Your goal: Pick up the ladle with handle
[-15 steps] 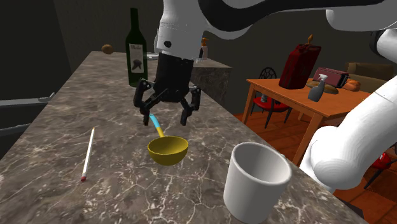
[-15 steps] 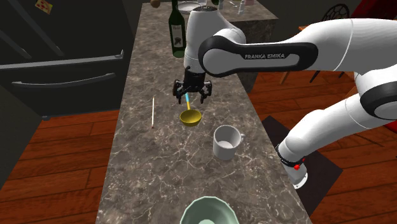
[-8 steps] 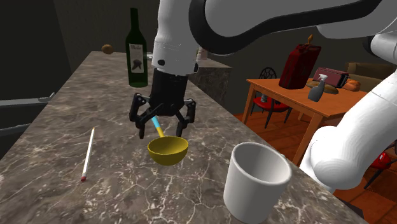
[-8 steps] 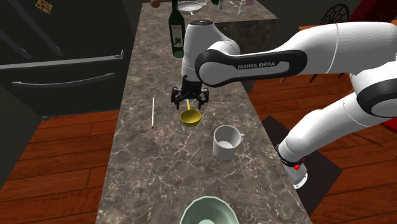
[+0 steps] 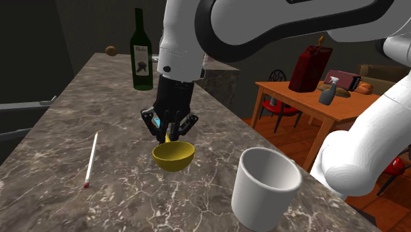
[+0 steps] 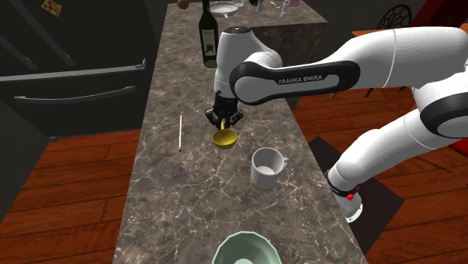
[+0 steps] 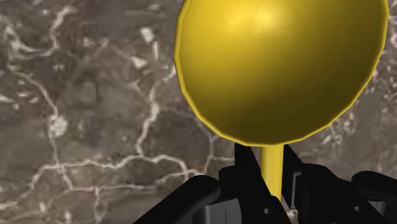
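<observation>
- The gripper (image 5: 168, 134) pointed down at the bench (image 5: 72, 99), its black fingers (image 7: 244, 167) closed on the ladle's thin handle, just above the bowl end.
- The yellow ladle (image 5: 173, 155) sat with its round bowl on the marble, the handle rising up into the gripper; part of the handle near the fingers looked blue.
- A white mug (image 5: 263, 188) stood near the ladle, towards the shoulder view's right.
- A thin white stick with a red tip (image 5: 91, 158) lay on the bench to the shoulder view's left of the ladle.
- A dark green bottle (image 5: 140, 53) stood upright behind the gripper.
</observation>
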Robot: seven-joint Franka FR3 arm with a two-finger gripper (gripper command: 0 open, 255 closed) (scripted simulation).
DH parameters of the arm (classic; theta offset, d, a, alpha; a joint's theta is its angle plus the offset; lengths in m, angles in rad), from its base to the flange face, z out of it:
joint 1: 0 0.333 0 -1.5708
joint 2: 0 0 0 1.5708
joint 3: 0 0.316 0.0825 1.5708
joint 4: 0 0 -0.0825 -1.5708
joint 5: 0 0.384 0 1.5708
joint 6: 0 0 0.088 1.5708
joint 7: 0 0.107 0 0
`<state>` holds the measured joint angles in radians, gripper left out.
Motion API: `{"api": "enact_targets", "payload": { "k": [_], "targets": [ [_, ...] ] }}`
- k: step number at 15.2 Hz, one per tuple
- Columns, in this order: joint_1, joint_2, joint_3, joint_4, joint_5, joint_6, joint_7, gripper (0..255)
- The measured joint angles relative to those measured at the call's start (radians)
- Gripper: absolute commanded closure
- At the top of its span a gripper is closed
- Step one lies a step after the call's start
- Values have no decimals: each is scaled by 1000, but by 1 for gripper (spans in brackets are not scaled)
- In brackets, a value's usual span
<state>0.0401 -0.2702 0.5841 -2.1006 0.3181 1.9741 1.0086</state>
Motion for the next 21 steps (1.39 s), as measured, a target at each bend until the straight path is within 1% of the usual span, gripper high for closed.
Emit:
{"api": "enact_targets", "payload": {
  "k": [6,21],
  "targets": [
    [0,2,0,7,-1,-6,2,255],
    [-10,-1,-20,190,-19,-191,32,255]
  ]
}}
